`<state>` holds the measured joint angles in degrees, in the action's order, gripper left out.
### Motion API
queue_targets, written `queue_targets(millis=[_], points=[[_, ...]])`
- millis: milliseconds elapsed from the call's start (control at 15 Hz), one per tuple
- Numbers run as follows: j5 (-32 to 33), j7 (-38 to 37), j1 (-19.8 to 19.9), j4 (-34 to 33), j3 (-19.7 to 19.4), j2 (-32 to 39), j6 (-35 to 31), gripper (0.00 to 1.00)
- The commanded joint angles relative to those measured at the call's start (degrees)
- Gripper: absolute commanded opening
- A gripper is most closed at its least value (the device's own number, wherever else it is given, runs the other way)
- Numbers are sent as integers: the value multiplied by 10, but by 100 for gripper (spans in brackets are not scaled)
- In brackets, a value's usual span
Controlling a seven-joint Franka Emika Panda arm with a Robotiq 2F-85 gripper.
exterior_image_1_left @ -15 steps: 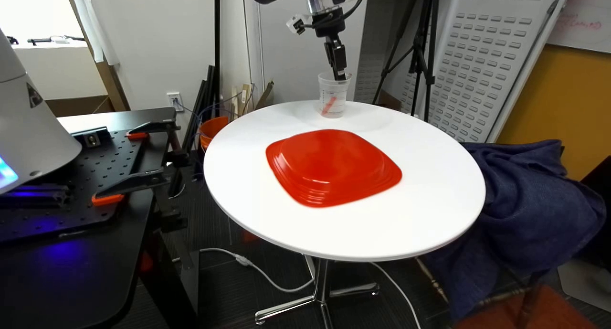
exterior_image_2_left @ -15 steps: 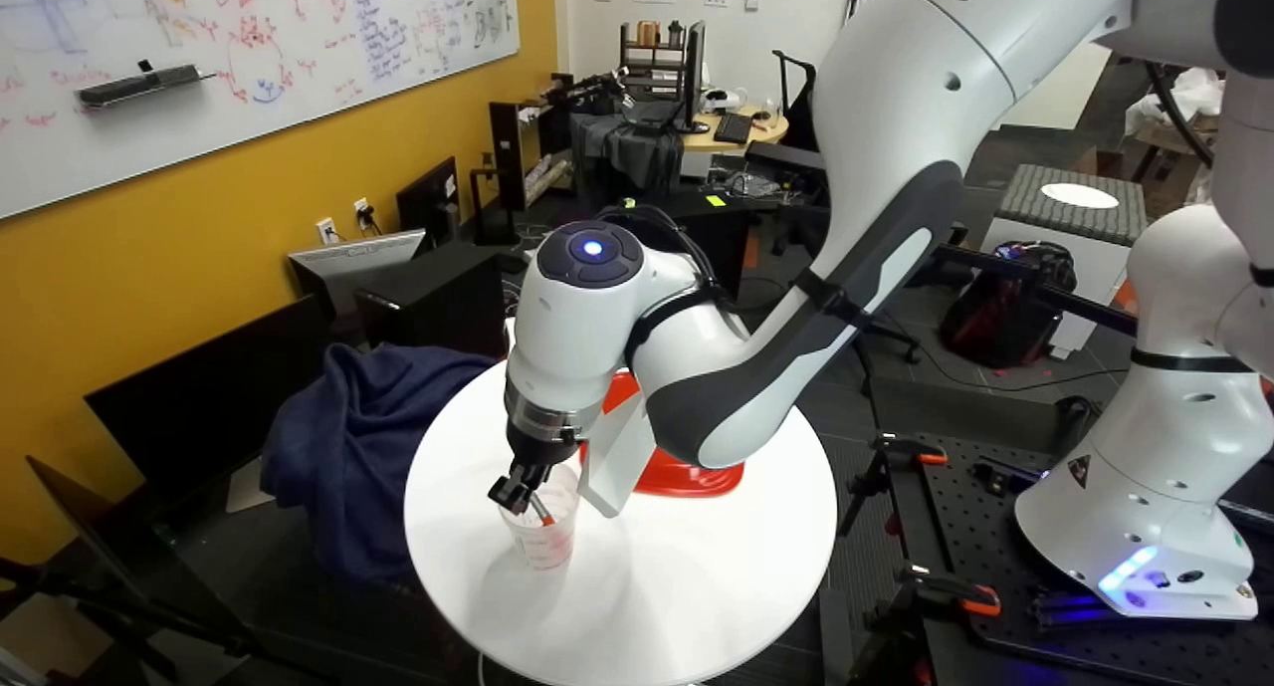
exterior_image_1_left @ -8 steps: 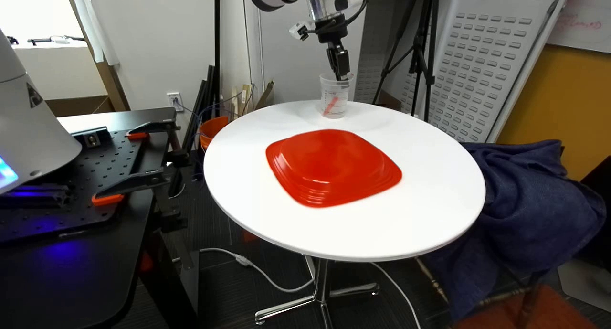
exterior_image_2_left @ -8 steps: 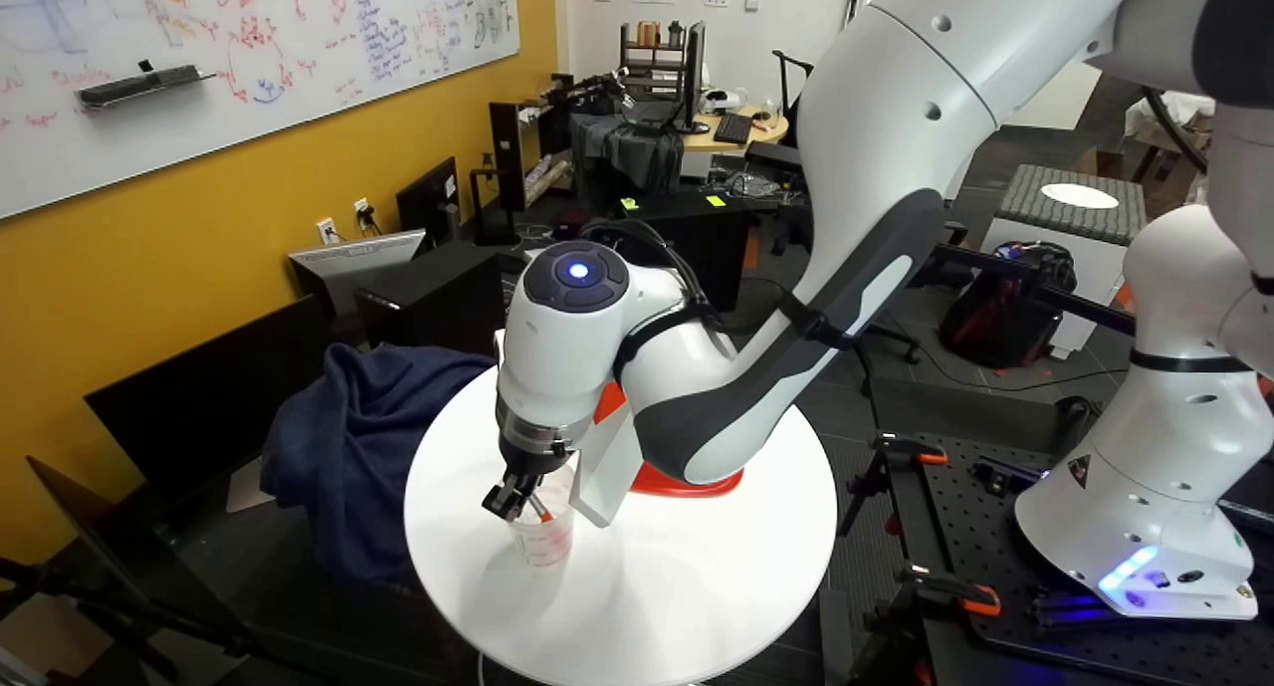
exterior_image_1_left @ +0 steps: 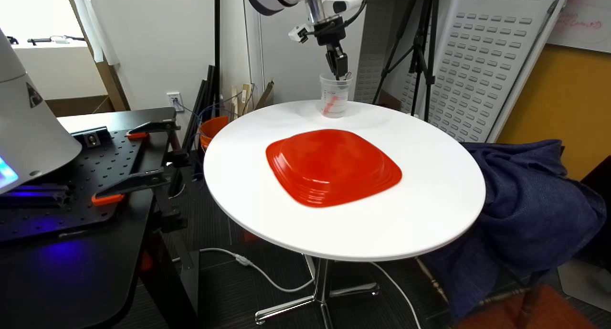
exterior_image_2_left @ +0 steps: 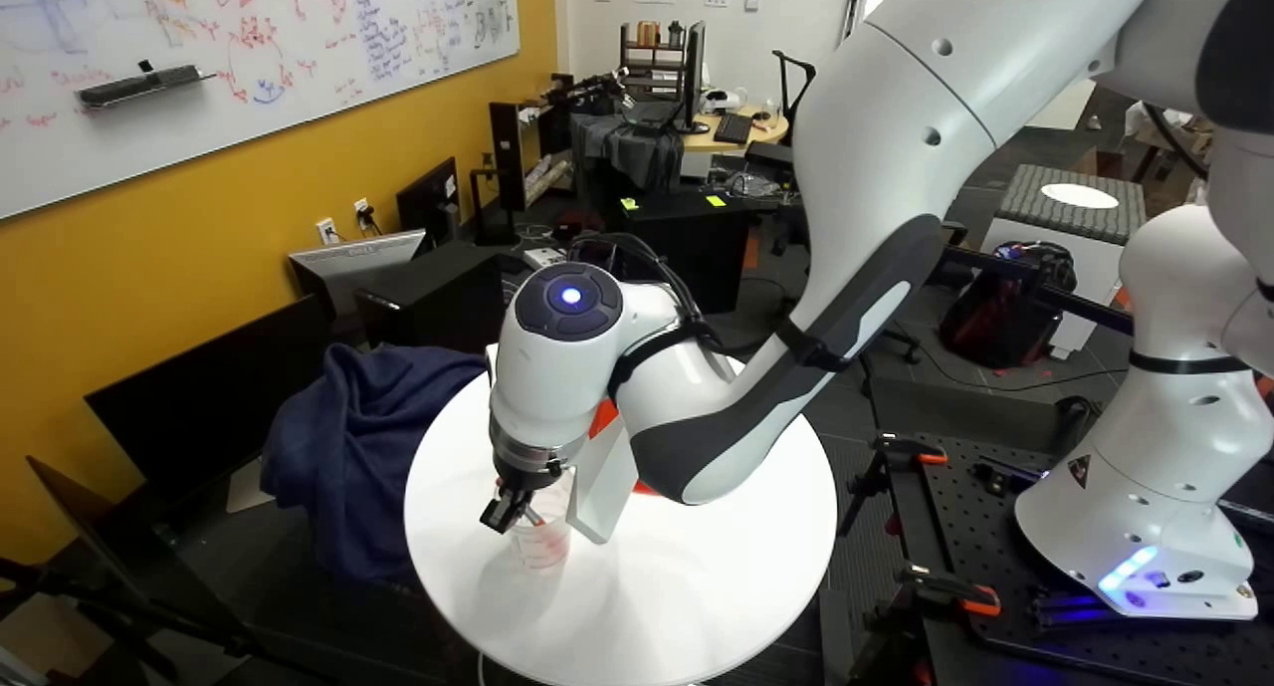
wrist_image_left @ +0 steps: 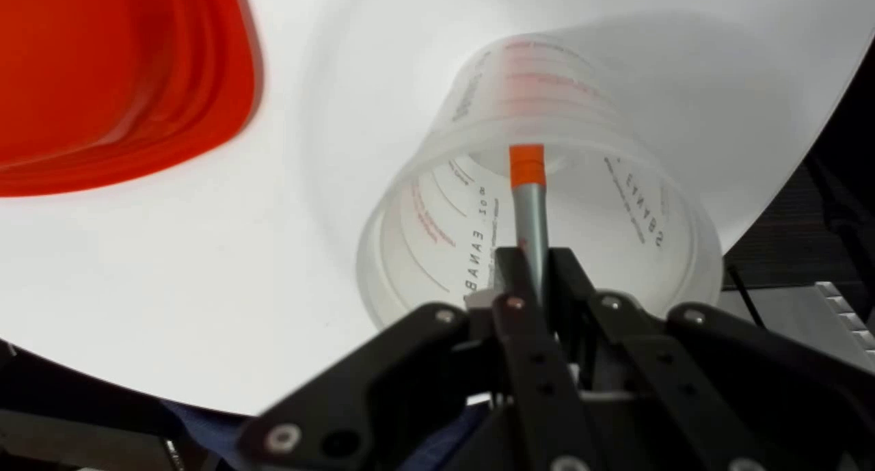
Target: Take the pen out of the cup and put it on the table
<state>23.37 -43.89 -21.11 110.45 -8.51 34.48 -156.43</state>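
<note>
The clear cup (exterior_image_1_left: 326,88) stands upright near the far edge of the white round table (exterior_image_1_left: 429,209); it also shows in an exterior view (exterior_image_2_left: 545,557) and in the wrist view (wrist_image_left: 437,252). The pen (wrist_image_left: 528,201), grey with an orange lower part, leans inside the cup; its orange part shows blurred through the wall in an exterior view (exterior_image_1_left: 330,104). My gripper (wrist_image_left: 533,269) has its fingertips on both sides of the pen's grey shaft, pressed against it, at the cup's mouth. In both exterior views the gripper (exterior_image_1_left: 341,77) (exterior_image_2_left: 504,515) reaches the cup's rim.
A red square plate (exterior_image_1_left: 334,166) lies upside down on the middle of the table, partly hidden by the arm in an exterior view (exterior_image_2_left: 603,417). A dark workbench (exterior_image_1_left: 57,271) stands beside the table. A blue cloth (exterior_image_1_left: 525,214) hangs beside the table edge.
The arm's wrist and elbow have come lower and tilted slightly. The gripper and cup have shifted only a little, and the pen stays inside the cup.
</note>
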Motion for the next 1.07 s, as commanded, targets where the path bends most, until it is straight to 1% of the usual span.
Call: queue_targets(millis=[0,133,333,533,867,1000], points=[[8,0,-31,-5,-24,1,8,3],[19,-10,-47,1,-35,-3,7,3],[42,-38,-79,8,-63,-10,6,3],[70,-68,-101,14,-84,-15,5,3],[114,-120,-122,24,-99,-26,3,3],[134,-142,-126,30,-99,-34,4,3]])
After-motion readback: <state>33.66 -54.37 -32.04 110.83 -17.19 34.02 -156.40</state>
